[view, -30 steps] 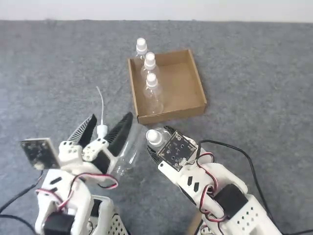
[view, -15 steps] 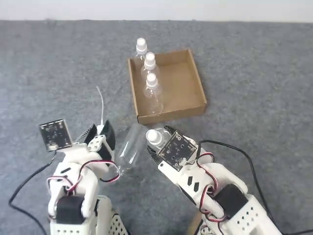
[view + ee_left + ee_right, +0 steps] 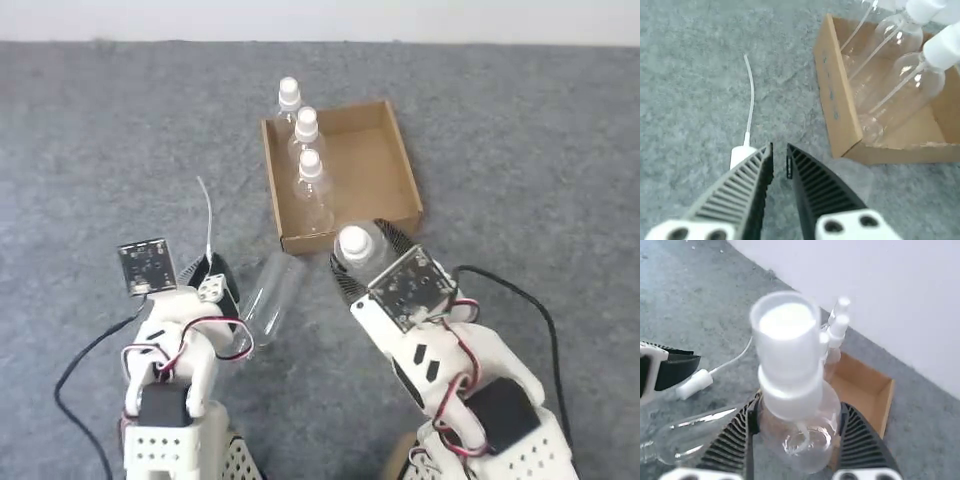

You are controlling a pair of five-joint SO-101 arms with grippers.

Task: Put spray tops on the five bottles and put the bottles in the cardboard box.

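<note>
The table was covered with a grey cloth [image 3: 520,150], rough and matt like felt. The cardboard box [image 3: 345,238] was made of plain brown card with a matt finish. The held bottle [image 3: 800,437] and the lying bottle [image 3: 270,300] were formed of clear, glossy plastic, and the spray top [image 3: 787,345] of smooth whitish plastic. The left gripper [image 3: 779,155] and right gripper [image 3: 799,412] were fitted with fingers [image 3: 820,195] of black, ribbed, matt plastic.

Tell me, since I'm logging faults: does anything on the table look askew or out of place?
Yes. An uncapped bottle lies on its side on the grey mat, near the cardboard box. A loose spray top lies beside it, unattached. The capped bottle in the right gripper looks fine.
</note>
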